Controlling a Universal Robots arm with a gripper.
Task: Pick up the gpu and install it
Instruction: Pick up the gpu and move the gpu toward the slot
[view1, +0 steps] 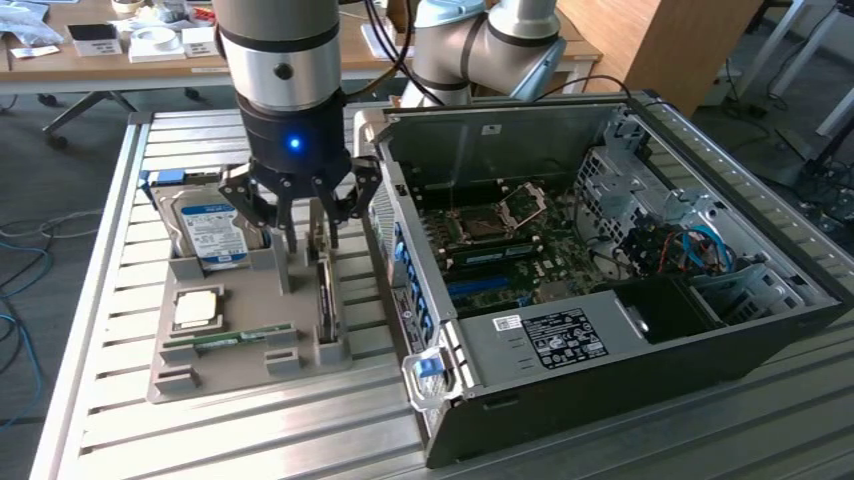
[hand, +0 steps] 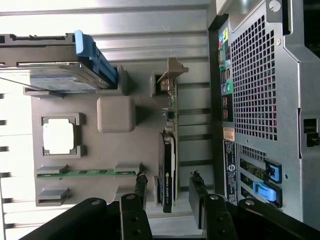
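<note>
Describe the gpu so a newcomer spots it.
Find the grey tray beside the open PC case; take its side nearest the case. The gpu stands on edge there, a thin dark card with a pale end bracket, unlike the boxy blue-labelled hard drive or narrow green RAM stick.

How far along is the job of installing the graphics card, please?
Nothing looks finished yet: the graphics card stands on edge in its holder on the grey tray, not lifted. In hand: the tool is open, with one finger on either side of the card and gaps showing. Left: gripping the card, lifting it and seating it inside the computer case, which lies open beside the tray.
</note>
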